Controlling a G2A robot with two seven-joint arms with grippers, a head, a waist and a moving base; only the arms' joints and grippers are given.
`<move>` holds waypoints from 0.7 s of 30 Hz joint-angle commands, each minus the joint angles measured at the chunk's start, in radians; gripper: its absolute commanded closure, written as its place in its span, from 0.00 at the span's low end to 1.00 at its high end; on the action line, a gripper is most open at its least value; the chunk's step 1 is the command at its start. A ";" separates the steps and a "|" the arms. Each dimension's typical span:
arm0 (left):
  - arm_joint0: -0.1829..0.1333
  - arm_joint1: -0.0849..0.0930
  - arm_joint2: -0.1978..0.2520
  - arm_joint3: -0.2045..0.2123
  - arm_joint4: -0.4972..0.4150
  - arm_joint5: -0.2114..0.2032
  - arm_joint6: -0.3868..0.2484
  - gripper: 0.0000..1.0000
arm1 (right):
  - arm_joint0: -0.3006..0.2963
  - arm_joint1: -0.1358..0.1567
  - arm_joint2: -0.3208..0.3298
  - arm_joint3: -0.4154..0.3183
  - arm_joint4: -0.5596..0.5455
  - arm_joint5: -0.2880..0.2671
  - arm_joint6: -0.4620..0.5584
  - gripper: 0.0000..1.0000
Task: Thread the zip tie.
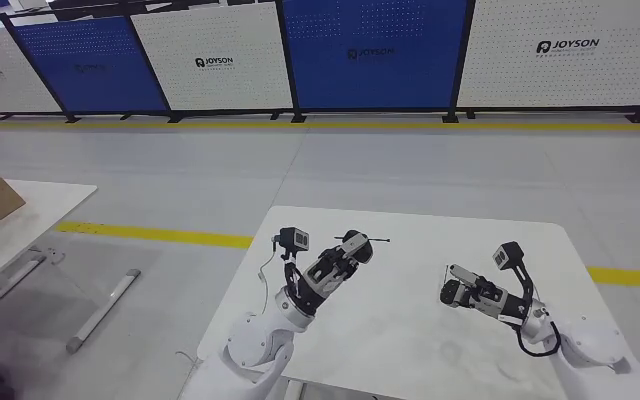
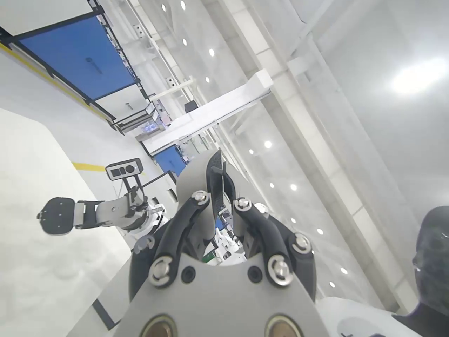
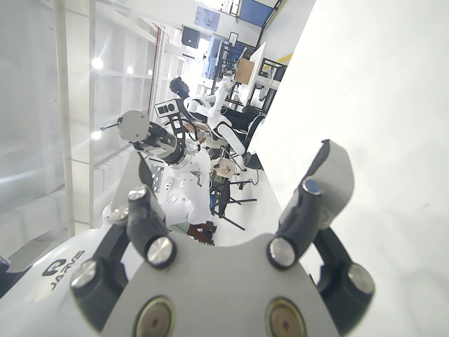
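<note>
So the zip tie (image 1: 375,239) is a thin black plastic strip, basically weightless. My guess is it's springy rather than floppy: it'll bend if pushed but wants to snap back straight, and the smooth surface could let it slide or twist in a pinch grip. It's not fragile, just fiddly. I'd hold it a little way back from the free tip, leaving enough poking out to steer into the head but not so much that it whips around. I can't make out the head end from here, it's too small to tell.

It's up off the white table (image 1: 420,340), pinched in the left gripper (image 1: 357,245), with one end sticking out sideways toward the right gripper's side of the table. In the left wrist view the fingers (image 2: 207,184) are squeezed together on the strip, nothing else in there.

The right gripper (image 1: 452,292) sits well apart from it over the other side of the table, low over the surface. Its fingers (image 3: 331,163) are spread wide with nothing between them and not touching anything, so my read is the threading hasn't started yet
</note>
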 commanded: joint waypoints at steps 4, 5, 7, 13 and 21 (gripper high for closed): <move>-0.014 -0.004 0.044 0.091 0.107 0.018 0.047 1.00 | 0.000 0.000 0.000 0.000 0.000 0.000 0.000 0.00; -0.018 -0.006 0.054 0.113 0.117 0.018 0.049 1.00 | 0.000 0.000 0.000 0.000 0.000 0.000 0.000 0.00; -0.030 -0.008 0.077 0.165 0.135 0.019 0.056 1.00 | 0.000 0.000 0.000 0.000 0.000 0.000 0.000 0.00; -0.060 -0.014 0.125 0.306 0.233 0.024 0.097 1.00 | 0.000 0.000 0.000 0.000 0.000 0.000 0.000 0.00; -0.073 -0.018 0.154 0.370 0.291 0.017 0.120 1.00 | 0.000 0.000 0.000 0.000 0.000 0.000 0.000 0.00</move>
